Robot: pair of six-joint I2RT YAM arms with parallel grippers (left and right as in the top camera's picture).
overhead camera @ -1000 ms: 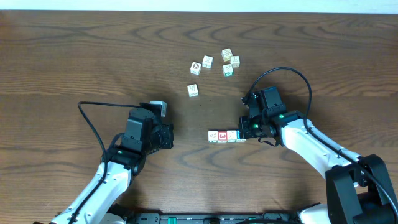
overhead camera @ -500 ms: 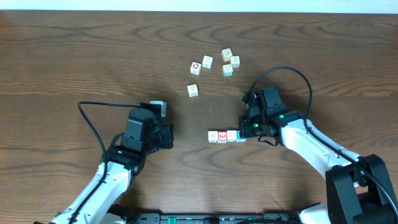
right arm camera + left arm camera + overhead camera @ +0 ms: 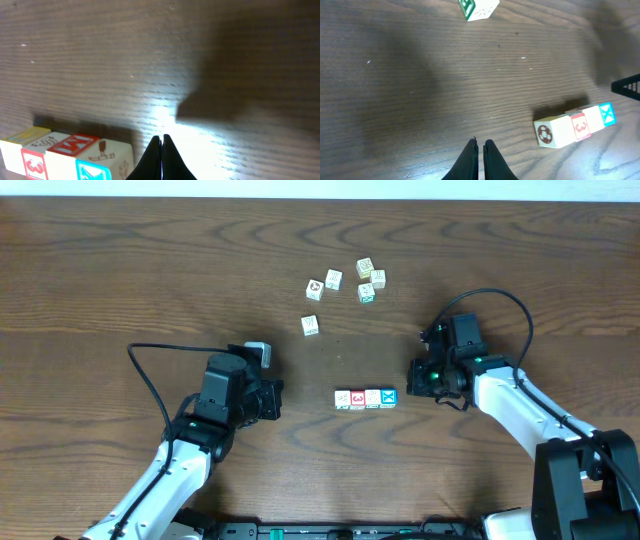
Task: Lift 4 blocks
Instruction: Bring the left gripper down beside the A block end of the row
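The left pincer (image 3: 481,148) is closed tight, its fingers pressed together on nothing, and hangs low over bare wood. The right pincer (image 3: 161,146) is likewise closed and empty. Between the two, on the middle of the dark wood-grain counter (image 3: 100,260) and nearer its near edge, lies the row of four small picture cubes (image 3: 365,398), face to face and touching. The bright blue-faced end cube (image 3: 388,396) is near the right pincer, and the white end cube with a ball mark (image 3: 550,134) faces the left one across a wider gap.

These cubes look light, stiff and smooth-faced, so nothing should crush. As four separate pieces, though, they will probably hold together only under a squeeze along the row. The likely places to press are the two outer end faces, square-on and level. An off-centre push could buckle the line or pop a middle cube out.

Nothing stands between either pincer and its end of the row. The loose pale cubes (image 3: 333,279) sit well apart toward the far edge, the closest (image 3: 310,325) clear of both approaches.
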